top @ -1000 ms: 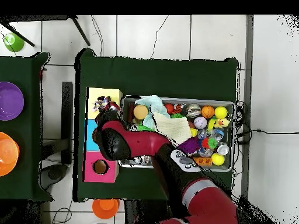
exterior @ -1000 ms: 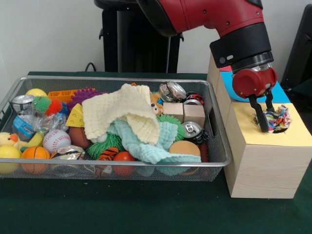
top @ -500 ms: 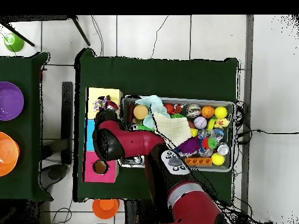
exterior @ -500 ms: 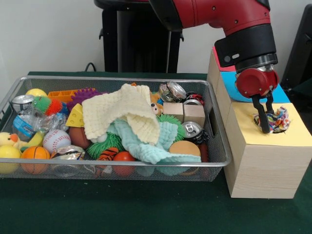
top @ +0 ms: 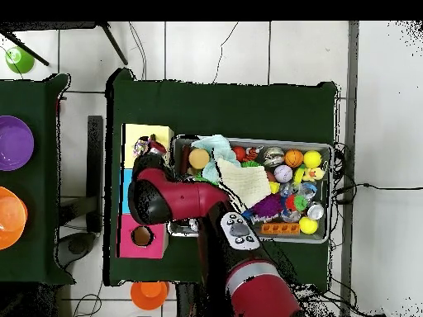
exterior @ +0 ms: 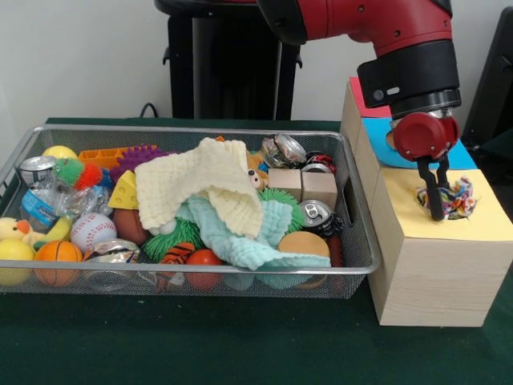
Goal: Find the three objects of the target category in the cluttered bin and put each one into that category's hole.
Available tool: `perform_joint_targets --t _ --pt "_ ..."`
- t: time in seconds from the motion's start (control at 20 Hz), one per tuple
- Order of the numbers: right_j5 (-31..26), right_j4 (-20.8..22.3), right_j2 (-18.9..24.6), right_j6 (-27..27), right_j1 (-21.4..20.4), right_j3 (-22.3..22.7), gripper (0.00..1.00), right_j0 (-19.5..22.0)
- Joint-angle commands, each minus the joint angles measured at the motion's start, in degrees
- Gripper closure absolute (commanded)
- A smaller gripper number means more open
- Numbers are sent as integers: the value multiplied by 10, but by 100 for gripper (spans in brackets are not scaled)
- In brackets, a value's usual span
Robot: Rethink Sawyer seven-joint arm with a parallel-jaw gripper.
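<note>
One patterned cloth bundle (exterior: 457, 199) sits in the round hole of the yellow-topped box (exterior: 449, 228), partly sunk in. It also shows in the overhead view (top: 149, 149) on the yellow top (top: 147, 132). My gripper (exterior: 440, 200) hangs over the hole, open, with one finger in front of the bundle and the other behind it. The wire mesh bin (exterior: 192, 129) stands left of the box, also seen from above (top: 252, 139). No other patterned bundle shows in it; a cream cloth (exterior: 200, 180) and a mint cloth (exterior: 240, 233) cover its middle.
The blue-topped box (exterior: 461, 152) and red-topped box (exterior: 362, 96) stand behind the yellow one. The bin holds balls, cans, spiky balls, wooden blocks (exterior: 309, 184) and a rubber duck (exterior: 12, 228). Bowls (top: 12, 142) stand on a side table.
The gripper has turned slightly over the yellow box. The bundle has sunk a little lower into the hole.
</note>
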State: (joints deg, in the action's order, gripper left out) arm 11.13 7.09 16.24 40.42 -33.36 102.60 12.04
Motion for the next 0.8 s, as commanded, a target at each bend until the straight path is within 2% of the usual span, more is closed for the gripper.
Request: perform_joint_targets --t 0.05,0.45,0.8 --pt "-178 -22 -44 78 47 -60 0 18" --pt "-241 -11 -6 81 64 -69 0 43" --pt "-261 -7 7 85 83 -81 0 50"
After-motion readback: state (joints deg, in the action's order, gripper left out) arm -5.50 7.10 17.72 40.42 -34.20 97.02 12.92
